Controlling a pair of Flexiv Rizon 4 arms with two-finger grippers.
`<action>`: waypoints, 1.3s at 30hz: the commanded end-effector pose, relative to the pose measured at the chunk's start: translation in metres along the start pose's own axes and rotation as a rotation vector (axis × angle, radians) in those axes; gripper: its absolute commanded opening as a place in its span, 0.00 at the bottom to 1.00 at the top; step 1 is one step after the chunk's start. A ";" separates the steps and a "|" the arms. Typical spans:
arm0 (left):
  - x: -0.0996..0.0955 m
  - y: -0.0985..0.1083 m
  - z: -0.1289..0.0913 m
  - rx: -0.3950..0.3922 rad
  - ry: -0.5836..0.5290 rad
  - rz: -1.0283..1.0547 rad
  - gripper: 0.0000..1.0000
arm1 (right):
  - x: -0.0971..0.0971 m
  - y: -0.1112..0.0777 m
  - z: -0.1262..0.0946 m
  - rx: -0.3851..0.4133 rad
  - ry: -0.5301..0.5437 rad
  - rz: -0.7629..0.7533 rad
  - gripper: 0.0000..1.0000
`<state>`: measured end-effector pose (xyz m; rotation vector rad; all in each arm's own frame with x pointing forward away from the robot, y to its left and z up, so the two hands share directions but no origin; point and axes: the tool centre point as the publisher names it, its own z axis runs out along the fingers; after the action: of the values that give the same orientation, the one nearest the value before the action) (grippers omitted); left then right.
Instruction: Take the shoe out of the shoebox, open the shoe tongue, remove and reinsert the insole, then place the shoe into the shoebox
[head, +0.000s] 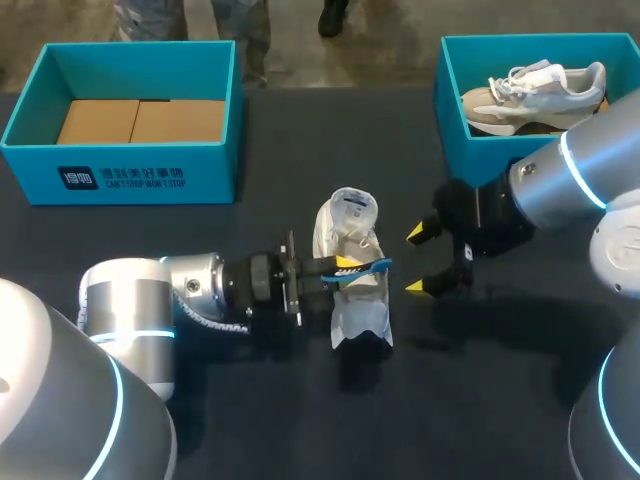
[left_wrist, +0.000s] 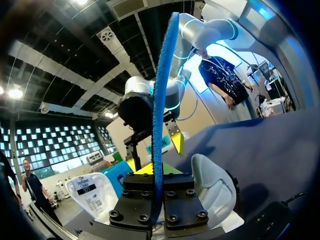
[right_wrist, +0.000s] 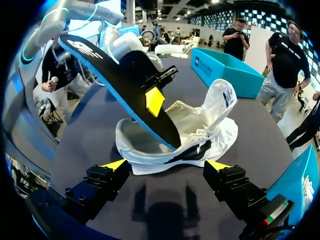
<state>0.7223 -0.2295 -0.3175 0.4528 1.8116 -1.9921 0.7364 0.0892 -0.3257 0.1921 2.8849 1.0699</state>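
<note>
A white shoe (head: 352, 300) lies on the dark table (head: 500, 400) at the middle, its tongue (head: 352, 212) folded open. My left gripper (head: 352, 265) is shut on the insole (head: 372, 266), which has a black top and a blue edge. In the right wrist view the insole (right_wrist: 115, 80) slants over the shoe (right_wrist: 195, 145), its lower end at the shoe's opening. From the left wrist the insole (left_wrist: 160, 100) shows edge-on between the fingers. My right gripper (head: 420, 260) stands open just right of the shoe, empty; its tips flank the shoe's side (right_wrist: 166, 165).
A teal shoebox (head: 120, 175) with brown cardboard inside stands at the back left. Another teal shoebox (head: 450, 110) at the back right holds a second pale shoe (head: 535, 90).
</note>
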 end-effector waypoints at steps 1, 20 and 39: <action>-0.001 0.003 -0.002 -0.016 0.000 0.002 0.00 | 0.000 0.001 0.001 0.005 -0.001 0.001 1.00; -0.005 0.021 -0.004 -0.094 0.030 -0.004 0.00 | 0.000 0.001 0.001 0.005 -0.001 0.001 1.00; -0.005 0.015 -0.003 -0.096 0.022 0.003 0.80 | 0.000 0.001 0.001 0.005 -0.001 0.001 1.00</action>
<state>0.7359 -0.2274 -0.3309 0.4492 1.9103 -1.8985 0.7367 0.0891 -0.3256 0.1917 2.8854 1.0700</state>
